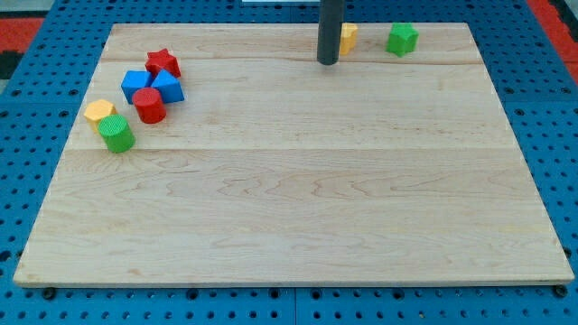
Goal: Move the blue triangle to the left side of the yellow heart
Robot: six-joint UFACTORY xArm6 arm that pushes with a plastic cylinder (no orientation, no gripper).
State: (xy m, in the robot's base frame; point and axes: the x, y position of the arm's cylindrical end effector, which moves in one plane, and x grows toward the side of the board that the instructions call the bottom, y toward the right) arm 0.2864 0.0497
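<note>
My tip (327, 62), a bare rod holding nothing, stood beside the yellow heart (348, 37) at the view's top; the blue triangle (168, 88) lay far toward the view's left

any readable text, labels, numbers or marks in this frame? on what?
None. No text, numbers or logos on the board, the blocks, e.g. blue triangle and the yellow block behind my tip, or the blue pegboard around the board.
</note>
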